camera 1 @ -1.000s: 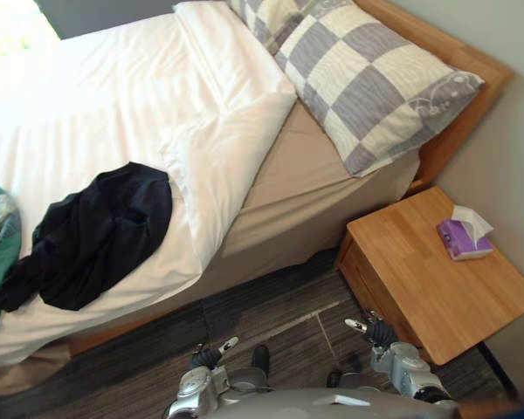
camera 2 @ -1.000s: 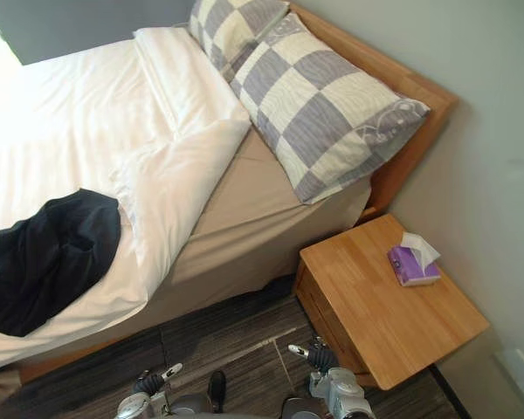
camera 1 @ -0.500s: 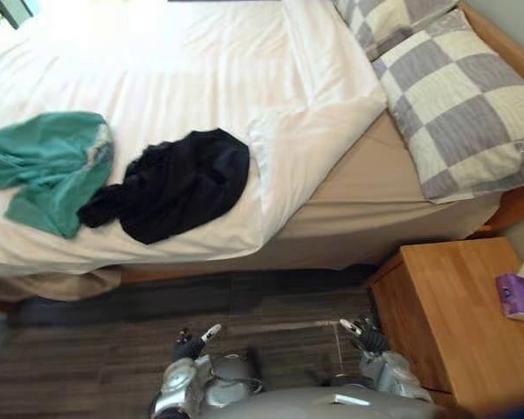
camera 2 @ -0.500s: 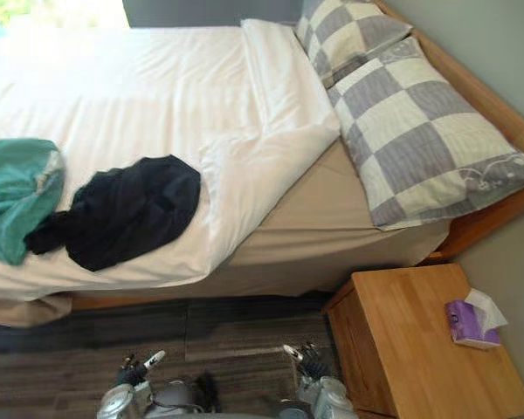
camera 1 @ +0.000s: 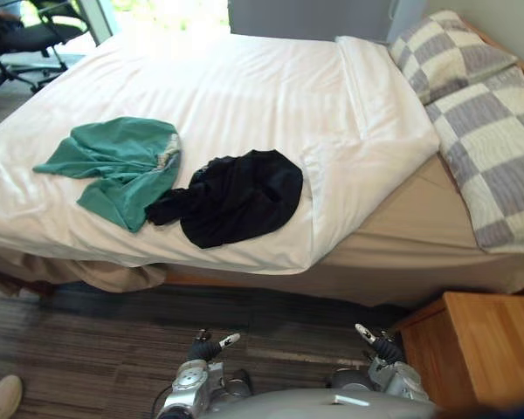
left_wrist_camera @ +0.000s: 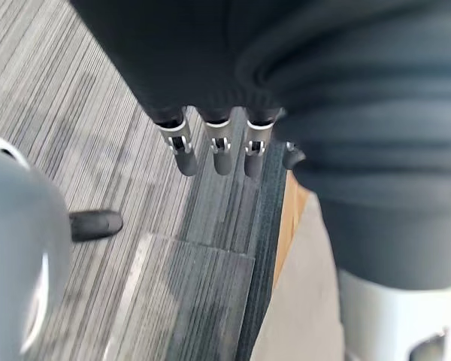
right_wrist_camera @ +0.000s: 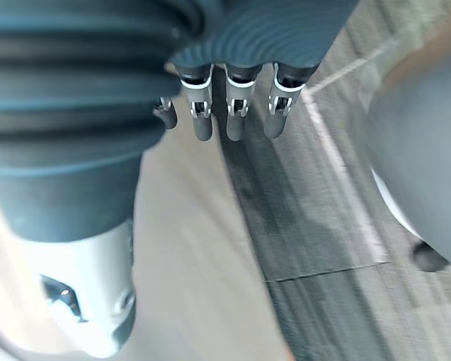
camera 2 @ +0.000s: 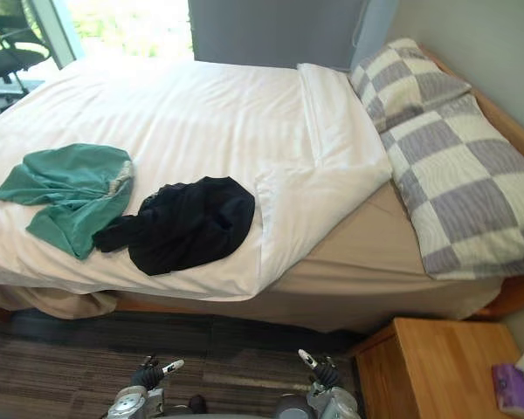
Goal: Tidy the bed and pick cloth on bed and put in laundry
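A black cloth (camera 1: 234,195) lies crumpled on the white duvet (camera 1: 244,96) near the bed's front edge. A green cloth (camera 1: 118,166) lies just left of it, touching it. The duvet's corner (camera 1: 349,188) is folded back, baring the beige sheet (camera 1: 402,236). Two checked pillows (camera 1: 489,131) lie at the right end of the bed. My left hand (camera 1: 208,346) and right hand (camera 1: 375,343) hang low over the floor, well short of the bed. In the wrist views the left hand's fingers (left_wrist_camera: 214,150) and the right hand's fingers (right_wrist_camera: 237,120) are relaxed and hold nothing.
A wooden nightstand (camera 1: 485,345) stands at the lower right with a purple tissue box (camera 2: 515,384) on it. An office chair (camera 1: 22,35) stands at the far left beyond the bed. A person's shoe (camera 1: 0,397) shows at the lower left on the striped floor (camera 1: 87,349).
The camera has swung left: the bed and cloths have shifted right in view, the green cloth now shows whole, and the nightstand has slid to the edge. Both hands stay low.
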`<state>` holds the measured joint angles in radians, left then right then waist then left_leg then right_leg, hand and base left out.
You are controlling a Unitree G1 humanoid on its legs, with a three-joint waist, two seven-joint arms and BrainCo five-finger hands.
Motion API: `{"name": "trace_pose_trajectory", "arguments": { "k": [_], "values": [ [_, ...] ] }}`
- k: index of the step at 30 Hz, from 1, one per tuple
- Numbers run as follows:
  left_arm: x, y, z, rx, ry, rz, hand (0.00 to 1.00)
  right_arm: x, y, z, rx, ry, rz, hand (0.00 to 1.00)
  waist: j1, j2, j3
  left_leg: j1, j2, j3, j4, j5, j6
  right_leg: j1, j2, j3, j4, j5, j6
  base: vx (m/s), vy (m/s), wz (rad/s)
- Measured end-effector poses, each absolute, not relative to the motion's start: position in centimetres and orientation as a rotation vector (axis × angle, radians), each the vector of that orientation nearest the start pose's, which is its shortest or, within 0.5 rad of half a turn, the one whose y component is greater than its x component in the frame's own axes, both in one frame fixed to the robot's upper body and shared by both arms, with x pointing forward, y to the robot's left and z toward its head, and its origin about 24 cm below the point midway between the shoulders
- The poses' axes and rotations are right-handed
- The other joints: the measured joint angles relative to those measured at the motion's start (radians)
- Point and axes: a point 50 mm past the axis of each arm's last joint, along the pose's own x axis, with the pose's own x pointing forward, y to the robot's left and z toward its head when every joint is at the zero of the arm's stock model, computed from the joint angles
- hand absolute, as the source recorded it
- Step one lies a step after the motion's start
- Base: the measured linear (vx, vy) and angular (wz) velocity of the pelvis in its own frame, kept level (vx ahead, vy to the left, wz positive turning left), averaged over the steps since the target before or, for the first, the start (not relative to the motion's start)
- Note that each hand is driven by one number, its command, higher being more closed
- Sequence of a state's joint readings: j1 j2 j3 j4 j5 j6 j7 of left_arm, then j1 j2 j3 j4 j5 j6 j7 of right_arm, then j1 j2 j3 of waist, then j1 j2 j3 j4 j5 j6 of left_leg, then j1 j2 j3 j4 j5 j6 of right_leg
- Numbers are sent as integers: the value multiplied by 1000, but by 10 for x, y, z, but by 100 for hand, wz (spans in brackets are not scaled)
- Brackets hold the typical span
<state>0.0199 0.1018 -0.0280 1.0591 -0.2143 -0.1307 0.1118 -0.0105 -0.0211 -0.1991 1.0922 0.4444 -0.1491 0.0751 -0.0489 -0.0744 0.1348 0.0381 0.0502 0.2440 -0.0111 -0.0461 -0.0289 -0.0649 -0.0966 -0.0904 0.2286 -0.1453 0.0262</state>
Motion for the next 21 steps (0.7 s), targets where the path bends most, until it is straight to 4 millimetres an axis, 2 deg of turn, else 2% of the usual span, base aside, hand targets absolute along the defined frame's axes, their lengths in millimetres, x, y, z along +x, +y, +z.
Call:
{"name": "trace_pose_trajectory", "arguments": {
  "k": [1,2,4,5,8,10,12,13,15,16,18,19,21],
  "values": [
    [126,185,-152,-39,954,244,0,136,-191,-149,482,839,-402,0,2,35,-4,35,10,26,-68,54,-18,5,20,17,-42,11,9,273,-27,-40],
    [126,183,-153,-42,957,244,0,142,-191,-147,483,826,-401,0,5,55,1,45,17,51,-87,64,-11,10,31,31,-61,28,8,273,-27,-58],
    [126,183,-153,-41,958,250,0,150,-187,-145,499,806,-398,0,7,64,7,46,24,80,-86,69,-13,16,44,54,-94,51,6,160,-16,-57],
    [124,183,-154,-38,970,251,0,152,-182,-144,521,796,-410,0,6,64,8,62,36,105,-86,63,-22,35,57,73,-121,68,20,178,-27,-47],
    [128,183,-152,-42,950,245,0,151,-182,-144,556,770,-486,0,10,54,5,96,51,149,-87,46,-46,67,74,95,-156,86,20,173,-18,-40],
    [128,183,-152,-43,947,242,0,154,-189,-140,569,725,-546,0,7,47,4,103,51,169,-87,42,-51,72,75,108,-166,87,20,89,-4,-29],
    [130,183,-152,-49,942,232,0,159,-214,-127,554,611,-692,0,3,46,4,101,51,190,-87,39,-55,72,76,120,-183,93,16,45,-2,-18],
    [129,183,-152,-49,942,232,0,160,-219,-124,547,593,-720,0,2,46,4,102,51,192,-87,38,-56,71,76,125,-185,94,16,20,6,-17],
    [128,186,-150,-57,931,244,0,169,-253,-101,464,477,-851,0,-8,46,4,102,51,215,-87,38,-57,71,77,136,-196,98,10,-2,2,-16],
    [128,186,-150,-57,928,246,0,171,-259,-96,439,453,-865,0,-10,46,4,101,51,215,-87,38,-57,70,78,137,-196,98,10,-30,-7,-8],
    [126,189,-150,-54,929,253,0,183,-292,-60,292,309,-921,0,-20,47,3,99,53,216,-92,38,-57,68,79,138,-197,98,9,-56,-10,-4],
    [125,190,-150,-54,928,255,0,185,-298,-53,260,282,-921,0,-20,47,3,98,53,216,-92,38,-57,66,79,138,-198,98,9,-82,-10,-3],
    [127,194,-147,-63,905,270,0,201,-317,-12,81,146,-879,0,-21,46,-1,66,53,216,-93,38,-56,38,80,136,-205,102,3,-99,-14,1]
  ]
}}
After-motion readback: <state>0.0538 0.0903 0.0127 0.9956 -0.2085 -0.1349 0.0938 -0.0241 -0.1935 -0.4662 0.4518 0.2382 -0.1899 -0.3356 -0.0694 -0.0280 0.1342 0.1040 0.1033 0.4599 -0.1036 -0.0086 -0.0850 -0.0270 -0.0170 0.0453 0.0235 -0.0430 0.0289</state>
